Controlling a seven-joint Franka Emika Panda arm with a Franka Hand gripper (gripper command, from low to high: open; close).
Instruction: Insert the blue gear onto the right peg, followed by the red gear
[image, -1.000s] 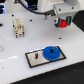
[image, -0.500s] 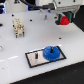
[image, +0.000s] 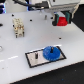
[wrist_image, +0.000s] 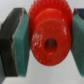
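At about one o'clock from the grey plate (image: 46, 56), high over the table (image: 15, 60), the gripper (image: 61, 20) carries the red gear (image: 62, 21), its pads (wrist_image: 20, 42) pressed on the gear's toothed rim from both sides, as the wrist view shows. The blue gear (image: 51, 52) already sits on the right peg, whose tip shows through its hole; the other peg (image: 36, 55) stands bare at its nine o'clock. To do this step well, I judge the red gear's dark hole must be brought squarely above the blue gear's centre, kept level, then lowered straight. Open table surrounds the plate; the white fixture (image: 18, 27) at eleven o'clock is well apart.
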